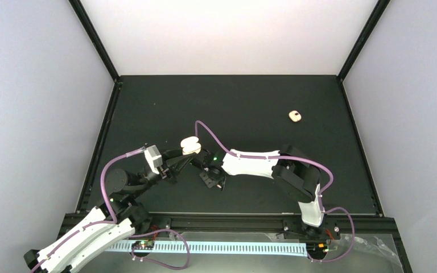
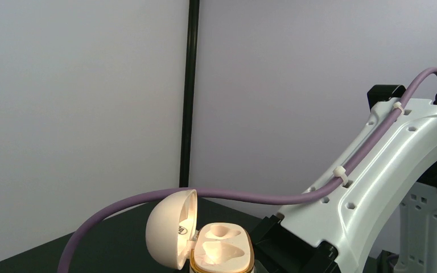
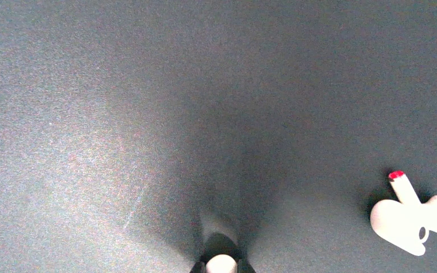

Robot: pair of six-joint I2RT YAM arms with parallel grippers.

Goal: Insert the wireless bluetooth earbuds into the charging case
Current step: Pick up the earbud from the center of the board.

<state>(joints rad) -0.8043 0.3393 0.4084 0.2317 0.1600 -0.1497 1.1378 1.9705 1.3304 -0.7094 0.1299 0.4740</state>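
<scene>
My left gripper [image 1: 189, 152] is shut on the cream charging case [image 1: 191, 145] and holds it above the mat. In the left wrist view the case base [image 2: 223, 253] stands upright with its lid [image 2: 168, 236] swung open to the left. Both of its hollows look empty, and my own fingers are below the frame. My right gripper [image 1: 213, 180] is just right of the case and points down at the mat. In the right wrist view it [image 3: 221, 266] is shut on a cream earbud [image 3: 221, 264]. Two more earbuds [image 3: 401, 222] lie together on the mat at the right, one with a red-tipped stem.
A small cream object [image 1: 295, 116] with a dark spot lies far back right on the black mat [image 1: 250, 108]. The right arm's white link [image 2: 387, 165] and purple cable [image 2: 233, 196] pass close behind the case. Grey walls enclose the mat.
</scene>
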